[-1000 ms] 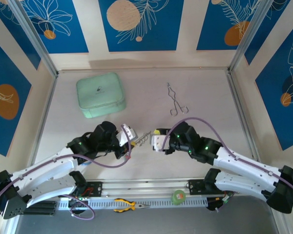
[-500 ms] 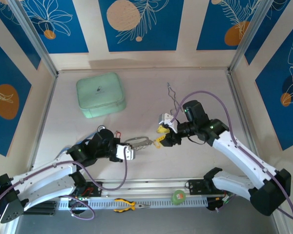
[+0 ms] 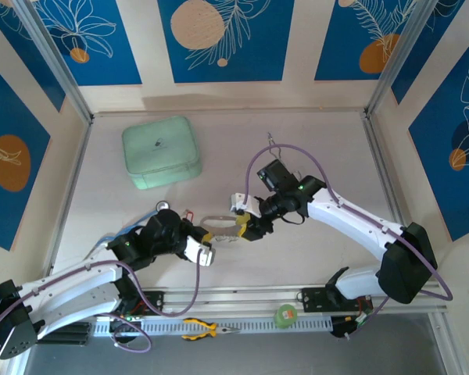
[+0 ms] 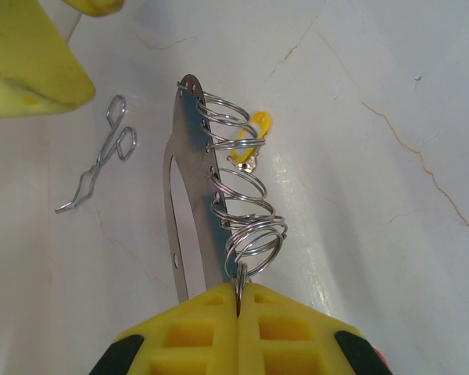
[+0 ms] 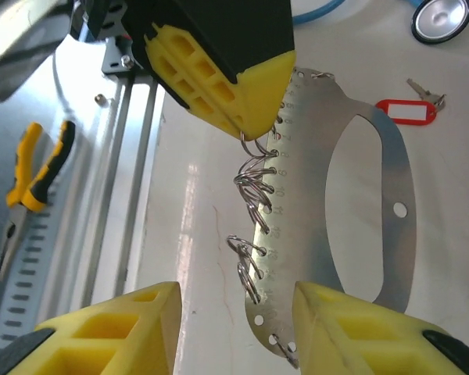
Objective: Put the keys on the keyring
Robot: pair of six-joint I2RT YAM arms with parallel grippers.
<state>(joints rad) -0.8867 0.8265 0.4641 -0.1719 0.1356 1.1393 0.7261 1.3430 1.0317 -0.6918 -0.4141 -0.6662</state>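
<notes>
Your left gripper (image 4: 238, 301) has its yellow pads pressed together on the near end of the keyring (image 4: 189, 211), holding the flat grey plate out over the table (image 3: 336, 156) a little left of centre. A row of wire rings (image 4: 242, 183) runs along one edge of the plate. A yellow-tagged key (image 4: 250, 141) sits right against those rings; you cannot tell whether it hangs on one or lies beneath. Your right gripper (image 5: 234, 324) faces the left one from the other side, its jaws apart and near the free end of the keyring. The ringed edge lies outside the gap between them, and neither pad touches the metal. A red-tagged key (image 5: 406, 111) lies on the table just beside the plate, on the side away from the rings. The thin silver tongs (image 3: 281, 166) lie farther back, behind the right arm and well apart from the keyring. A mint-green case (image 3: 162, 152) sits at the back left. The yellow-handled pliers (image 3: 207, 330) rest on the rail (image 3: 242, 322) at the near edge, between the two bases.
</notes>
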